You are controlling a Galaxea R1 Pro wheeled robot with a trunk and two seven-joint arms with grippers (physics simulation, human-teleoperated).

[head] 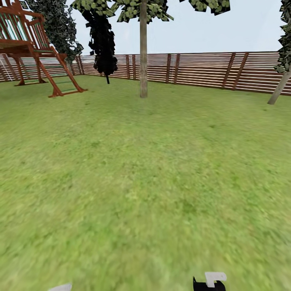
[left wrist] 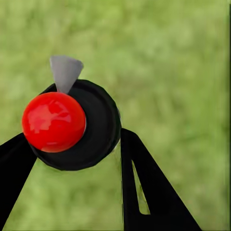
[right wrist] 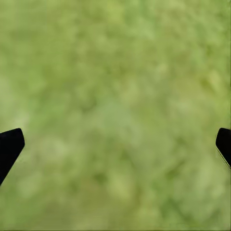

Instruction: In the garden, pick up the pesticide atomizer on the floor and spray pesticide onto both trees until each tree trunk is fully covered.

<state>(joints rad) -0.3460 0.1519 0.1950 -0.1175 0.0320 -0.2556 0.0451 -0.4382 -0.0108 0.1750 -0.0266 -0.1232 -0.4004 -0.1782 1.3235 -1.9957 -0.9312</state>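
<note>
Left gripper (left wrist: pixel 77 159) is clamping the spray bottle (left wrist: pixel 72 125), red cap toward the camera; right gripper (right wrist: pixel 115 144) is hanging wide and empty over grass. We are facing the tree trunk (head: pixel 143 60), upright at upper centre, well apart, so the bottle-carrying left arm is the one to aim.

The right gripper (right wrist: pixel 115 144) hangs over blurred, mottled green grass lawn (right wrist: pixel 115 77), its two black fingertips (right wrist: pixel 9 144) spread wide apart at opposite edges, with only turf showing in the gap between them.
</note>
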